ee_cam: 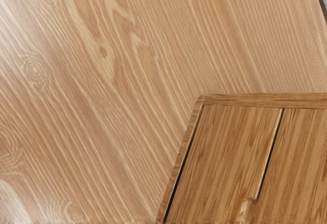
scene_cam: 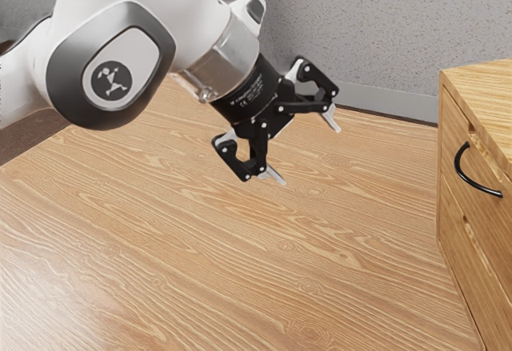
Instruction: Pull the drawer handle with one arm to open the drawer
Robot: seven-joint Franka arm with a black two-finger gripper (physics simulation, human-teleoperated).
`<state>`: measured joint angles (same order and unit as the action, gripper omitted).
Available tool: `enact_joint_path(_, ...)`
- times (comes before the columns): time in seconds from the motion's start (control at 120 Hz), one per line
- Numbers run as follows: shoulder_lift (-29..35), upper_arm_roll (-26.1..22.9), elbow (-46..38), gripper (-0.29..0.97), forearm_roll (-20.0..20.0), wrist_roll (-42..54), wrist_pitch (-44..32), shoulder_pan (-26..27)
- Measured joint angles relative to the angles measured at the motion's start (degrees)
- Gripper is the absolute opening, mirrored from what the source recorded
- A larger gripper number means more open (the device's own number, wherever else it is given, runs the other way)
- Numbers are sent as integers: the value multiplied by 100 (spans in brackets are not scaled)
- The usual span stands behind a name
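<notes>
Closest in the exterior view, the arm (scene_cam: 112, 39) reaches in from the left. Its end effector (scene_cam: 307, 153) hangs above the wooden floor (scene_cam: 200, 239) with fingers spread and nothing between them.

Well apart from it, at the exterior view's right, stands the cabinet (scene_cam: 480, 87). The black curved handle (scene_cam: 464, 178) sits on its top drawer (scene_cam: 484, 155), which looks shut.

The handle is thin. A slightly misaimed approach could knock the fingers into the drawer front or close them beside the bar. A slanted pull could let it slip free.
</notes>
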<state>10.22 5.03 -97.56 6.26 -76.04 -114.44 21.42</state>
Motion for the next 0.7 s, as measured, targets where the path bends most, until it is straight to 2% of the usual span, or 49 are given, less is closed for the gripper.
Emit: enact_joint_path(0.7, -36, -28, 11, 68, -42, -228, -66, 627)
